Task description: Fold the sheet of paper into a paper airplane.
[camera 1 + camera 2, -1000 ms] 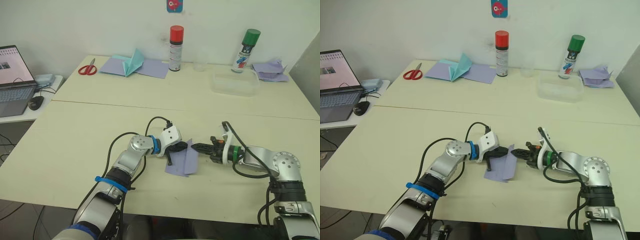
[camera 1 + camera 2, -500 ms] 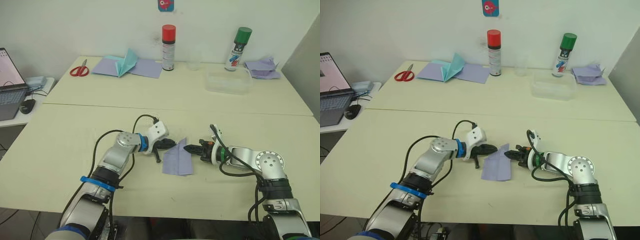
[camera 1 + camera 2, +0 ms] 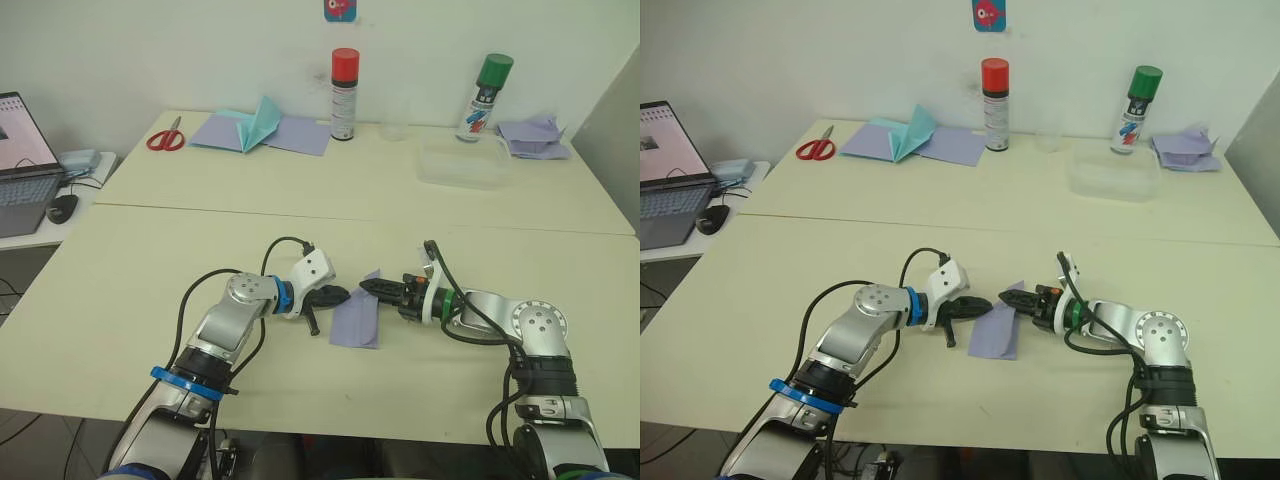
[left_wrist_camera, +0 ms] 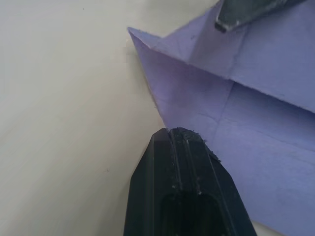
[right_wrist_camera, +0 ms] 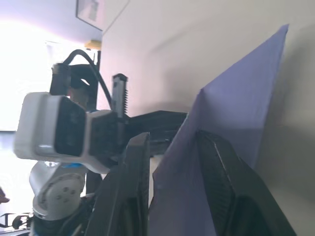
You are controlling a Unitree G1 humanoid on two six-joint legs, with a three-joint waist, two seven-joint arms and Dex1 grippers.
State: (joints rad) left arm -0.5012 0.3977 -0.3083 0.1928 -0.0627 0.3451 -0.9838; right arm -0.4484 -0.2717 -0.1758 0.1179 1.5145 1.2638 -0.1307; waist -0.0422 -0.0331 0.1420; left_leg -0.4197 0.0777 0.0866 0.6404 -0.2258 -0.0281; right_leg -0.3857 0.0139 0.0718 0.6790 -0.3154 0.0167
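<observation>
The sheet of paper lies on the table between the two grippers. The right gripper is open around a raised flap of it, one finger on each side. The left gripper is at the paper's other edge. Its fingers are shut together, with their tips at that edge.

This looks like the middle of a fold. Next, the right gripper probably needs to lay the flap over flat while the left one keeps the paper from sliding.

Far beyond both grippers sits a clear plastic tub. It looks empty.
</observation>
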